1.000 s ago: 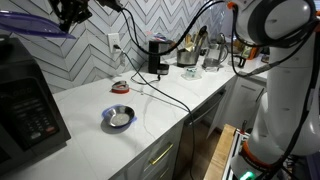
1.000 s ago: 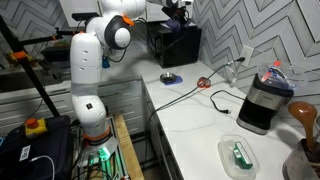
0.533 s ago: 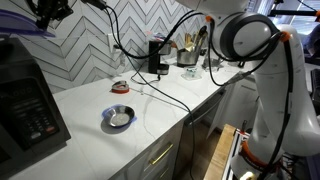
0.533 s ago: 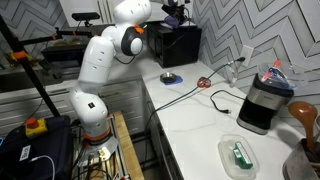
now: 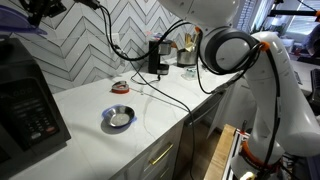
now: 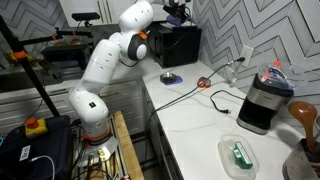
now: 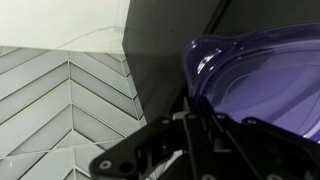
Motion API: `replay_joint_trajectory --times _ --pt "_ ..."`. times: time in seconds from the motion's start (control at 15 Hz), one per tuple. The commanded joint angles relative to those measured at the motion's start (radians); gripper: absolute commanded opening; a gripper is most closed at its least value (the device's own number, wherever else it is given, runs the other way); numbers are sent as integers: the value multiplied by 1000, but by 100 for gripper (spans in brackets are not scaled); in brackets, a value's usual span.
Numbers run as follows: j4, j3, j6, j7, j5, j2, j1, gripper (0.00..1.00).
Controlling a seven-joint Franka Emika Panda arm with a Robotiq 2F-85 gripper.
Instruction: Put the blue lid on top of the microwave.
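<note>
One blue lid (image 7: 262, 95), one microwave (image 5: 28, 105)

From the bottom edge the gripper (image 7: 195, 125) rises as a dark tangle of links and brackets, its fingertips lost in shadow. It holds the blue lid (image 7: 255, 85) by the near edge; the lid is glossy and blue-purple with a raised rounded rim, and fills the right side, running out of view. Behind both stands a flat black face of the microwave (image 7: 155, 60), its straight edge slanting down the middle. To the left is a grey herringbone tile wall (image 7: 60, 100), with a plain white band (image 7: 50, 20) above it.
</note>
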Motion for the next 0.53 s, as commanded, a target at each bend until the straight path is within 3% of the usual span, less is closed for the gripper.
replay_joint_trajectory --times 0.0,0.07,0.47 --pt "0 0 0 0 0 -1 0 2" --pt "-14 -28 -33 134 -9 -13 6 2" --pt "4 -59 -135 470 -27 13 70 2"
